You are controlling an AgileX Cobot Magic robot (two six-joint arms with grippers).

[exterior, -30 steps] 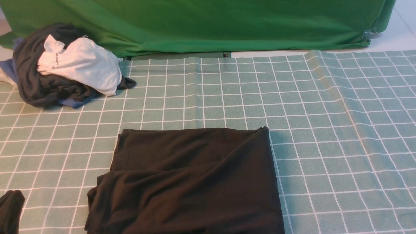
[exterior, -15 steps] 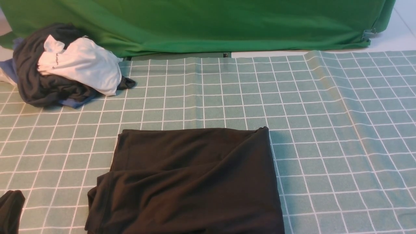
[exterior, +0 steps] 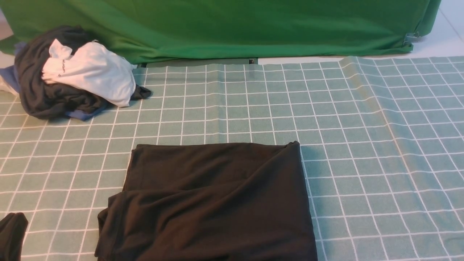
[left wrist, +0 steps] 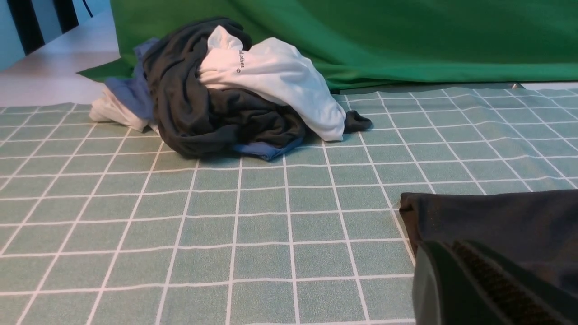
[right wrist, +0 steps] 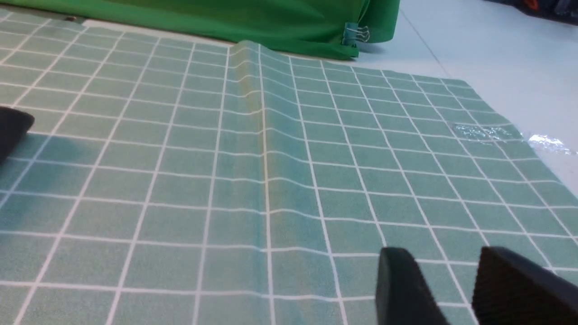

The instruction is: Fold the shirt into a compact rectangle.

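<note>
The black shirt lies folded into a rough rectangle at the near centre of the checked cloth, with wrinkles across it and a loose fold at its near left. My left gripper shows as a dark tip at the near left corner, apart from the shirt. In the left wrist view its fingers are pressed together with nothing between them, and the shirt's edge lies just beyond. My right gripper hangs open over bare cloth, empty. The shirt's corner sits far off at that view's edge.
A heap of dark grey, white and blue clothes sits at the far left. A green backdrop hangs along the far edge. The teal checked cloth has a raised crease on the right, and white table shows beyond it.
</note>
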